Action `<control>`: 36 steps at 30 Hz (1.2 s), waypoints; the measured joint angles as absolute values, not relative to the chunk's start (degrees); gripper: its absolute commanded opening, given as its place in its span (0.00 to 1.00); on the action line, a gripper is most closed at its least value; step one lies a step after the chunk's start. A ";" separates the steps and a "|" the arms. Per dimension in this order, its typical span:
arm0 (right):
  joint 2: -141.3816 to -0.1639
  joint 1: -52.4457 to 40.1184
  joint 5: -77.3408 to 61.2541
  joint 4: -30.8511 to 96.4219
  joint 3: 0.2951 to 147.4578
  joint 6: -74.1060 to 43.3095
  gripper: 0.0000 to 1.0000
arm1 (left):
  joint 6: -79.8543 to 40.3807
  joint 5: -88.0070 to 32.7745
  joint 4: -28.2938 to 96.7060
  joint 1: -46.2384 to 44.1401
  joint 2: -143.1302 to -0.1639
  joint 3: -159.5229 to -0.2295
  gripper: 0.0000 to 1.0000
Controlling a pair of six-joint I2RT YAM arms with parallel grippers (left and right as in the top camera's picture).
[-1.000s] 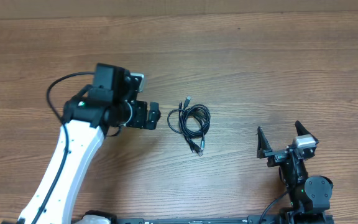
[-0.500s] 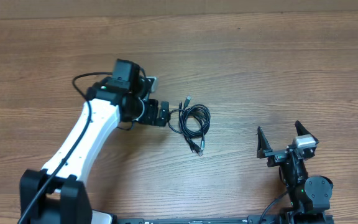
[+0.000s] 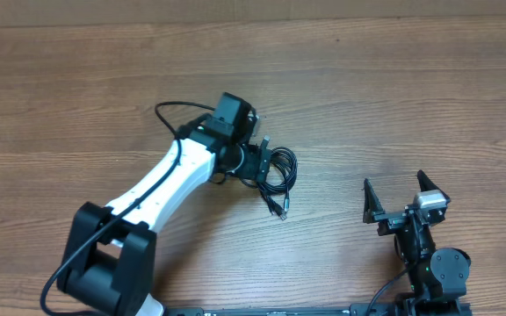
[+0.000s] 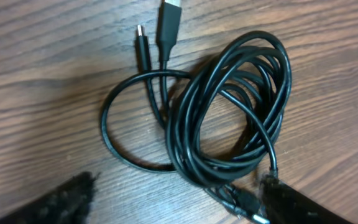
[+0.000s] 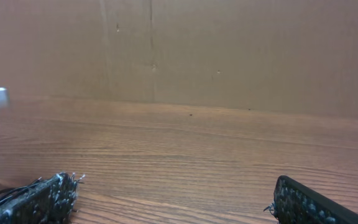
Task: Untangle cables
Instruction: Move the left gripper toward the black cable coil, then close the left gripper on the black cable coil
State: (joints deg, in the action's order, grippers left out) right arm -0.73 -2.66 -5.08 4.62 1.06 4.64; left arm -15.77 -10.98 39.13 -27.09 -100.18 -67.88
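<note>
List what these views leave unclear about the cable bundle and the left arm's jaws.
- Overhead: the left gripper covers part of the cable bundle, so contact cannot be judged.
- Left wrist: overlapping strands hide how many cords make up the bundle; the bottom edge cuts off one plug and most of the jaws.
- Right wrist: most of the bundle is outside the view; mainly the wooden table and a plain wall show.

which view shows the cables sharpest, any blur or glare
Left wrist view: cables sharp with a faint sheen, left fingers blurred at the bottom corners. Overhead: cables small but clear, even light. Right wrist: right fingers soft, only a bit of cable visible at the lower left.
</note>
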 measured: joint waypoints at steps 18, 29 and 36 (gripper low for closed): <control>-0.73 -2.66 -5.08 4.60 1.06 4.64 1.00 | -24.73 -7.25 34.24 -30.74 -107.39 -67.92 0.61; -0.73 -2.66 -5.08 4.60 1.06 4.64 1.00 | -25.56 -7.27 34.20 -30.74 -107.39 -67.92 0.30; -0.73 -2.66 -5.08 4.62 1.06 4.67 1.00 | -25.56 -7.33 34.20 -30.74 -107.39 -67.92 0.32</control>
